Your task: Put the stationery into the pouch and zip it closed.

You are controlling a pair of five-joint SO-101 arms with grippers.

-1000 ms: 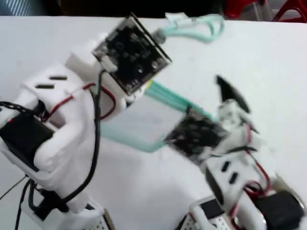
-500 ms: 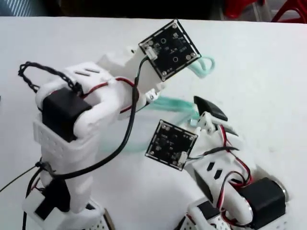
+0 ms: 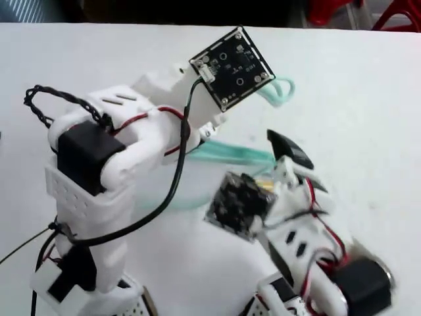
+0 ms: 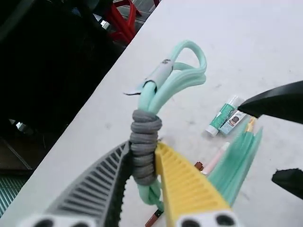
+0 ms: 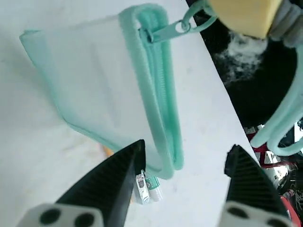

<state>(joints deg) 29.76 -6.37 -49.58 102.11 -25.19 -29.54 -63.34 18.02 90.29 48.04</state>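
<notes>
I record the translucent mint-green pouch (image 5: 94,80) at the table (image 3: 368,85), mostly hidden beneath both arms in the high view; whether it rests flat I cannot tell. Its carry strap (image 4: 182,71) is clenched at the grey binding (image 4: 144,142) by the left gripper (image 4: 142,151). The right gripper (image 5: 187,151) stands released, its fingers spread either side of the pouch's zipper end. A small green tube (image 4: 220,116) and a pink pencil (image 4: 215,158), partly hidden, lie just beside the pouch.
</notes>
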